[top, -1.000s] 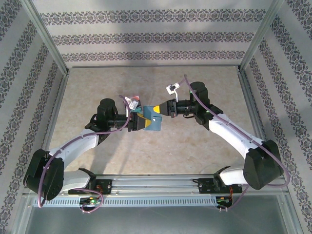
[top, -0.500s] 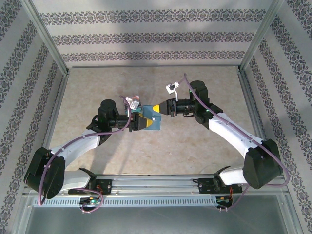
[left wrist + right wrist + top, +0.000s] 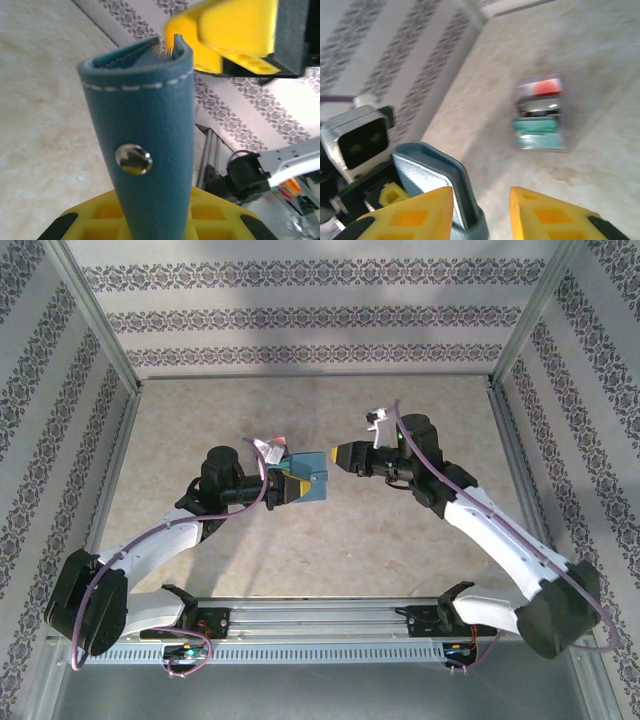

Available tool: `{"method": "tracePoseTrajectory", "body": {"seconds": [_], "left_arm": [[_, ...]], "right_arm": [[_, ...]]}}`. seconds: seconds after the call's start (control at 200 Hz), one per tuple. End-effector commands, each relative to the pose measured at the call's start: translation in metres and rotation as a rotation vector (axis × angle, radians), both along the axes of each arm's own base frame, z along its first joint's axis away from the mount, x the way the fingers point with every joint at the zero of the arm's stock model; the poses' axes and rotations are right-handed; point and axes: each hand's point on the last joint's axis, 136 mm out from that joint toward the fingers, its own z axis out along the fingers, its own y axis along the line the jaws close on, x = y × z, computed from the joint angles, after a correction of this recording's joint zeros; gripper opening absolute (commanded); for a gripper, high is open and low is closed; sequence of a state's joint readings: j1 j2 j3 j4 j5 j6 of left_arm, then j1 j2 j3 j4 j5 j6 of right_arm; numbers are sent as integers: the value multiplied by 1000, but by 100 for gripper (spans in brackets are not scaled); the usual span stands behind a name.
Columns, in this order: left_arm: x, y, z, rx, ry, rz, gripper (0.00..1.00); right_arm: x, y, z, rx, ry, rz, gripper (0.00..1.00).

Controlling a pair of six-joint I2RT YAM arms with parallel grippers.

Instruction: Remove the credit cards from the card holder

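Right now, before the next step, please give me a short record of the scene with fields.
left gripper: shut on the card holder, lifted off the table
right gripper: open, holding nothing, next to the card holder's edge
credit cards: lying together on the table, blurred; one has a red spot, one is teal
inside of card holder: cannot tell

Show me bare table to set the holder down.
Bare: the table strip under the back wall, and the near patch before the base rail. Crowded: mid-table, around left gripper, right gripper and card holder.
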State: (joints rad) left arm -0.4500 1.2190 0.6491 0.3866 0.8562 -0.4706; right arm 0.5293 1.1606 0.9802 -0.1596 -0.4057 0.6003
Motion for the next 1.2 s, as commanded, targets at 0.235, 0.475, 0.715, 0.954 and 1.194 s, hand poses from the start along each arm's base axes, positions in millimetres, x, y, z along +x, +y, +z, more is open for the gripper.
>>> {"method": "tracePoseTrajectory", "body": {"seconds": [0.235,0.475,0.715,0.954,1.194], "left_arm": [[17,4,-7,52,-108,91,4],[17,-1,-13,64,-121,75,4],[13,0,-14,69,-133,67,4],[12,-2,-9,60,-146,60,4],[14,-4,-4,45,-152,64,5]], "right_arm": [[-17,-10,-18,-157,87,-276,23],[-12,35,-20,-131,123,-189,21],[-5,48,-33,-148,158,-180,25],[-8,60,-37,-123,177,-134,34],[-13,65,-38,-138,179,-99,42]]}}
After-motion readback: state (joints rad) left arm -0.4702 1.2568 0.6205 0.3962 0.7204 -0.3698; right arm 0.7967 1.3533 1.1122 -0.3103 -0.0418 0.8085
